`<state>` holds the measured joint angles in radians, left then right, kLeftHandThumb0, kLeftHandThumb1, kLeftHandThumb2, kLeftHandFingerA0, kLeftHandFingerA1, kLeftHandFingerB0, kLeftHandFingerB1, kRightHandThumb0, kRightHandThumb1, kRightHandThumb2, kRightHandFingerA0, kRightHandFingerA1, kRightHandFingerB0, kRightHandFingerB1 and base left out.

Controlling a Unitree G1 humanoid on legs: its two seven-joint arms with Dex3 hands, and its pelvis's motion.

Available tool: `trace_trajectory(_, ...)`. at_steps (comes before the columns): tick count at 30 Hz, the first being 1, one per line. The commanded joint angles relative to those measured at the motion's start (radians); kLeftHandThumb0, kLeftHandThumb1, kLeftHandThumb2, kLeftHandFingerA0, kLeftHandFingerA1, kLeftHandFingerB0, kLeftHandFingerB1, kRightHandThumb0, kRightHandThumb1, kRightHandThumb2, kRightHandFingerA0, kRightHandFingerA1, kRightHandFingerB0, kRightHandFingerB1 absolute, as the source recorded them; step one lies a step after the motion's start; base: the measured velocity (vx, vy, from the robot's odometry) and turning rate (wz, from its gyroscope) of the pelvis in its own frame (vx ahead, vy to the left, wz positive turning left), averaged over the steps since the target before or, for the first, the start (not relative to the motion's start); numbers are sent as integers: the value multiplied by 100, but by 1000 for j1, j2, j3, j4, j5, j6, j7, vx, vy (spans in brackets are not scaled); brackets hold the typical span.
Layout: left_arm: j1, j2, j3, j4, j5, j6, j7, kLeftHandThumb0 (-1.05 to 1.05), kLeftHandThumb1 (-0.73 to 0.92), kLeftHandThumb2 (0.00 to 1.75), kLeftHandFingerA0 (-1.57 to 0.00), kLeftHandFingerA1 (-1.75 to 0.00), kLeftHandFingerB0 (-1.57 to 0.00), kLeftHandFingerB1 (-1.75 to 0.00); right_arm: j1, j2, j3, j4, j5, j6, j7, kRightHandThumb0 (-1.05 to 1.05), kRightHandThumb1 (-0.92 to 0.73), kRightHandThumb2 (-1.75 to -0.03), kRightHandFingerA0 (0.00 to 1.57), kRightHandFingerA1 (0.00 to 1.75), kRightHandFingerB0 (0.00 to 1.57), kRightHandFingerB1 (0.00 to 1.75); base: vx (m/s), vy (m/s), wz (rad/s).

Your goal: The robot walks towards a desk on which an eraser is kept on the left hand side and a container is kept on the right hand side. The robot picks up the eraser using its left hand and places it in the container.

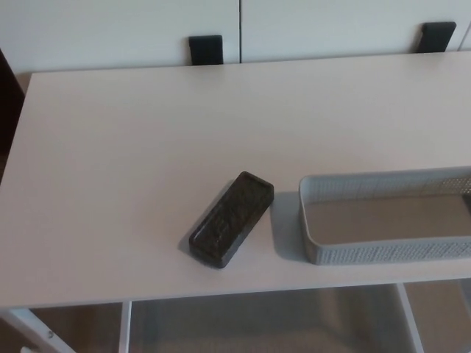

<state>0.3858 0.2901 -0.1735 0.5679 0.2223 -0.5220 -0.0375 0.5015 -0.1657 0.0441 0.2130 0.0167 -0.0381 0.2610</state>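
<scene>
Eraser (232, 218) lies diagonally on desk (132, 147), just left of empty container (383, 252), not touching; neither hand in view, finger state unknown.

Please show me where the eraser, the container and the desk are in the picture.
eraser (231, 218), head view, middle of its top face.
container (368, 252), head view, its near wall.
desk (132, 147), head view, bare top.

Soft, even, rather dim indoor light with a warm pinkish cast over the desk (147, 147). No glare. Faint, diffuse shadows left of the eraser (232, 218) and left of the container (383, 254), so lit from the right. Slightly soft and grainy throughout; darker along the left edge.
</scene>
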Motion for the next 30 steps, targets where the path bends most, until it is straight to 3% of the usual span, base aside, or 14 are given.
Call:
trace_trajectory(1, 95, 137, -113, -414, -7, 5, -251, -60, 47, 77, -36, -46, -29, -43, -10, -18, -1, 5, -7, -3, 7, -18, -45, -53, 62, 48, 57, 44, 0, 0, 0)
trace_trajectory(2, 99, 155, -131, -470, -23, 14, -286, -55, 56, 58, -40, -34, -36, -32, -12, -20, 0, 9, -9, -12, 9, -19, -45, -53, 62, 49, 57, 44, 0, 0, 0)
trace_trajectory(4, 101, 213, -176, -626, -54, 36, -370, -65, 47, 81, -39, -48, -31, -44, -11, -20, 1, 15, -8, -19, 14, -20, -44, -53, 62, 49, 57, 44, 0, 0, 0)
trace_trajectory(8, 91, 309, -232, -902, -116, 154, -492, -68, 62, 60, -41, -33, -37, -32, -7, -31, 8, -2, -22, -12, 13, -22, -45, -53, 62, 48, 56, 43, 0, 0, 0)
trace_trajectory(10, 58, 345, -261, -972, -169, 146, -533, -75, 61, 63, -38, -35, -35, -33, -9, -32, 10, -5, -23, -9, 14, -22, -45, -53, 62, 49, 56, 43, 0, 0, 0)
trace_trajectory(11, 23, 374, -286, -1039, -215, 150, -569, -80, 55, 94, -31, -47, -26, -43, -10, -34, 12, -10, -24, -6, 15, -23, -45, -53, 62, 48, 56, 43, 0, 0, 0)
trace_trajectory(15, -45, 414, -325, -1190, -283, 209, -607, -74, 62, 100, -35, -51, -23, -43, -16, -38, 14, 0, -27, -14, 17, -23, -45, -53, 62, 49, 56, 43, 0, 0, 0)
trace_trajectory(16, -66, 426, -332, -1238, -309, 234, -614, -73, 76, 68, -41, -37, -35, -33, -15, -36, 14, 2, -23, -14, 20, -22, -46, -53, 62, 49, 56, 43, 0, 0, 0)
trace_trajectory(17, -101, 440, -331, -1299, -342, 280, -621, -57, 67, 107, -39, -56, -23, -48, -13, -35, 13, 1, -22, -13, 20, -21, -46, -53, 62, 49, 56, 43, 0, 0, 0)
trace_trajectory(18, -128, 452, -327, -1351, -378, 329, -622, -53, 87, 66, -49, -39, -40, -34, -13, -36, 14, -1, -24, -11, 19, -22, -46, -53, 63, 48, 56, 43, 0, 0, 0)
trace_trajectory(20, -183, 465, -313, -1434, -468, 393, -598, -46, 88, 66, -55, -44, -44, -37, -12, -40, 18, -8, -27, -9, 20, -22, -46, -53, 62, 49, 56, 43, 0, 0, 0)
trace_trajectory(25, -239, 361, -293, -1420, -638, 314, -465, -54, 89, 67, -60, -45, -49, -38, -17, -50, 26, -4, -38, -10, 23, -24, -46, -54, 64, 49, 57, 43, 0, 0, 0)
trace_trajectory(27, -237, 310, -243, -1443, -664, 374, -341, -52, 47, 81, -53, -57, -40, -51, -32, -30, 11, 19, -9, 4, 23, -23, -42, -52, 68, 51, 59, 44, 0, 0, 0)
trace_trajectory(30, -264, 131, -144, -1369, -311, 363, -198, -43, 56, 56, -38, -37, -32, -32, -19, -47, 23, -2, -26, -5, 30, -27, -43, -52, 65, 50, 56, 43, 0, 0, 0)
